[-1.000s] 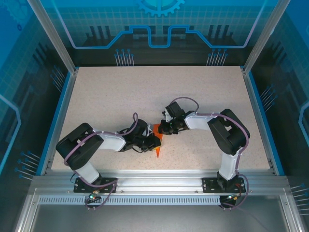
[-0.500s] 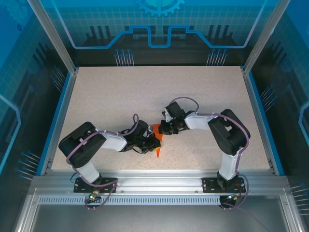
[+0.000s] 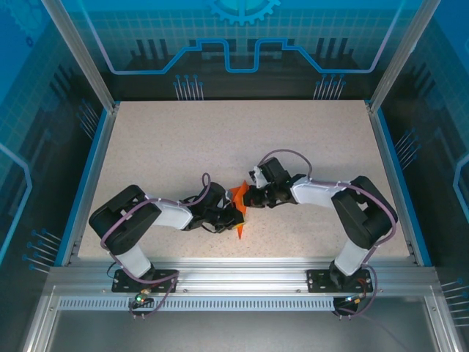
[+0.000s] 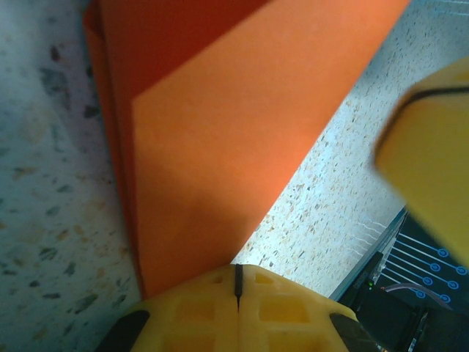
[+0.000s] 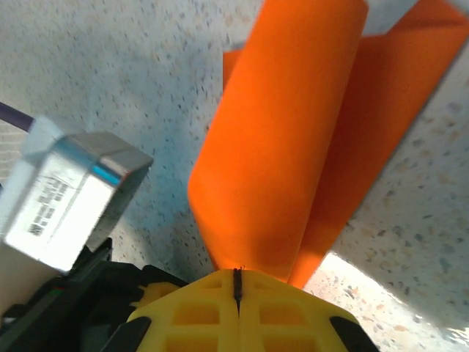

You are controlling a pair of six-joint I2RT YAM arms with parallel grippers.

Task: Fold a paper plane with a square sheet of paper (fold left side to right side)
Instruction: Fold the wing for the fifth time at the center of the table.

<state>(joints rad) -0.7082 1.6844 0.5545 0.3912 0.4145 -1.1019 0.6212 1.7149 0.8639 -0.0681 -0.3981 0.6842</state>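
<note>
Left end effector [image 4: 238, 282] and right end effector [image 5: 237, 282] both clamp the orange paper [image 4: 209, 158] between them.

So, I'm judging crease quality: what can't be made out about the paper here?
- Top external: the left gripper and right gripper cover most of the folded orange paper, hiding its outline.
- Left wrist: the paper runs off the top edge; the yellow shape at right is too blurred to identify.
- Right wrist: the top edge cuts the paper off; layers uncountable.

Bright, even overhead light on the table [image 3: 183, 139]; soft shadows under the arms [image 3: 165, 214]; wrist views sharp on the paper [image 4: 220, 147], shaded near its base; close foreground blurred.
</note>
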